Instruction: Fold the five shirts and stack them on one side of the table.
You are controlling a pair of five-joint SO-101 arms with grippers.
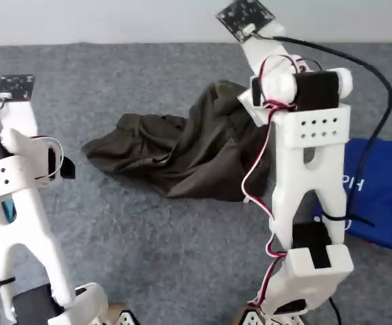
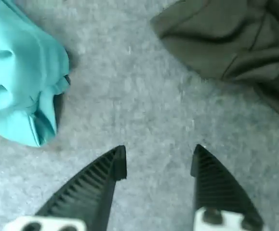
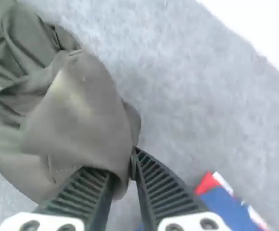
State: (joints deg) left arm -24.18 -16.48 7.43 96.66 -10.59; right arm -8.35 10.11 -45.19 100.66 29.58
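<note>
The right end effector [image 3: 125,166] pinches just an edge of the olive shirt [image 3: 76,120]; so thin a hold may slip. The left end effector [image 2: 159,150] gapes empty near that shirt.

From above you are looking down on the bench [image 1: 148,257], the olive shirt [image 1: 182,156] mid-frame. Your left wrist camera is facing down close beside that shirt; your right one is sitting right against it. All three are sharing it.
</note>
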